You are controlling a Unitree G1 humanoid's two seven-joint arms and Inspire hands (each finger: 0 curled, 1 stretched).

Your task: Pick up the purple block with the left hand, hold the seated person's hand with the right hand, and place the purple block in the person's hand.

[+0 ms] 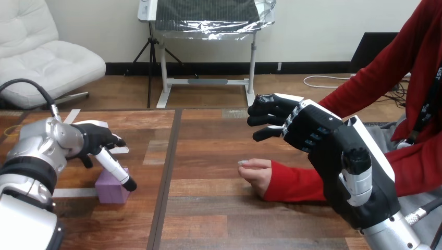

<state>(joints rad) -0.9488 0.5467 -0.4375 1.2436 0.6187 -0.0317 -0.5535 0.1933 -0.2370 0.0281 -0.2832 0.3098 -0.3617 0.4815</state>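
The purple block (109,191) sits on the wooden table (208,219), over on the left side. The robot's left hand (94,138) is just above it. The hand is open and is not holding the block. One finger (115,169) sticks out straight and points down, and its tip is at the top right edge of the block. I cannot tell if the tip touches the block.

The person's hand (256,173) rests on the table near the middle, with a red sleeve (294,185) behind it. Its fingers are tucked in, and I cannot tell if anything is in it.

The robot's right hand (312,127) is up in the air on the right. Its fingers (267,112) point to the left and are a little bent and loose. They hold nothing. This hand is above the person's hand and the red sleeve, and it is not touching them
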